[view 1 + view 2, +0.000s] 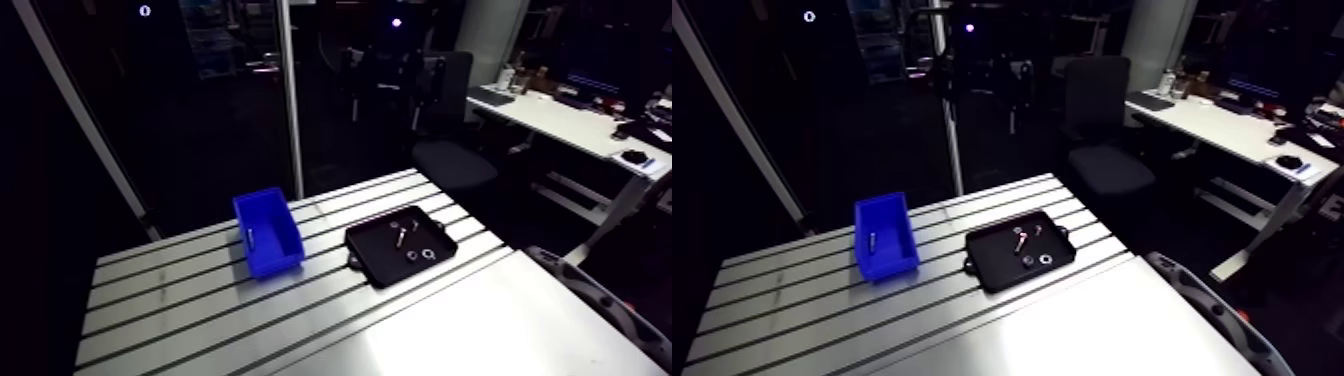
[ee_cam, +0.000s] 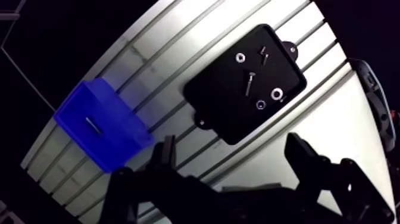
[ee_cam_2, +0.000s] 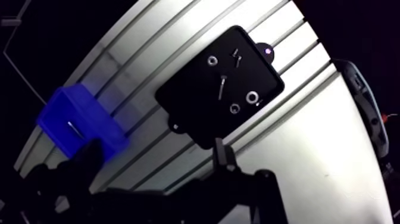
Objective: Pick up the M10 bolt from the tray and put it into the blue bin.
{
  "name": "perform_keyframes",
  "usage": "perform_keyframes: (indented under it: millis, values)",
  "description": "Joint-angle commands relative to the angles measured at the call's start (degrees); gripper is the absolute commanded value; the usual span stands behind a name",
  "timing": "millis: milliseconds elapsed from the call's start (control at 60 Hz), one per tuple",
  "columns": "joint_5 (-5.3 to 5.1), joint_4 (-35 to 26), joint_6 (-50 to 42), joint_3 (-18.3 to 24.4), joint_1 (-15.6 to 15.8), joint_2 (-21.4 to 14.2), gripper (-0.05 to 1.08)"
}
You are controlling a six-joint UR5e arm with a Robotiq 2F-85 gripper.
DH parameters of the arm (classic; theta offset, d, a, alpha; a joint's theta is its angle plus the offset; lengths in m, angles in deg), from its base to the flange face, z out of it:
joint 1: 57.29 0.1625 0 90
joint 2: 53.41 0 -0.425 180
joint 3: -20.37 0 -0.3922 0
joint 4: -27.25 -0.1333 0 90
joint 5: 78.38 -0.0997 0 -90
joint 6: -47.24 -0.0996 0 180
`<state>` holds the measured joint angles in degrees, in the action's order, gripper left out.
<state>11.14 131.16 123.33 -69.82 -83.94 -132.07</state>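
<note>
The tool (image 2: 232,146) hangs high over the table (image 1: 200,310), its two dark fingers (image 2: 165,156) spread wide with nothing between them, which suits a survey from above before any descent. In the arm view the black tray (image 1: 375,258) sits right of centre and the blue bin (image 1: 275,255) just left of centre. The two stand near each other but apart, both squared roughly to the table's slots, so the carry from one to the other should be short. The M10 bolt (image 2: 249,81) I take to be the longest fastener, lying flat near the middle of the tray, well ahead of the fingers in the wrist view. Around it but not touching lie ring-shaped pieces (image 2: 277,93) and a small screw (image 2: 263,55). That free space on both sides probably leaves room for the open fingers to straddle the shank. The low rim of the tray keeps these loose parts from rolling off the slotted surface. A slim metal piece (image 2: 92,124) already rests on the floor of the bin; what it is cannot be made out. The task looks to be at its start, with the bolt not yet grasped. Lowering will likely call for little turning of the wrist, as the fingers are already set to close across the shank, not along it.
</note>
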Motion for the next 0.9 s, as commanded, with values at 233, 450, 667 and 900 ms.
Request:
perform_keyframes:
  millis: [233,450,667,900]
  values:
    - [0.43,8.1,-0.6,-6.5,-2.7,0.9,0.01]
    - [0.43,10.5,-0.6,-10.0,-4.5,1.8,0.01]
    - [0.86,12.9,-0.5,-12.1,-5.7,3.1,0.01]
    - [1.23,14.9,-0.5,-13.0,-5.9,6.5,0.01]
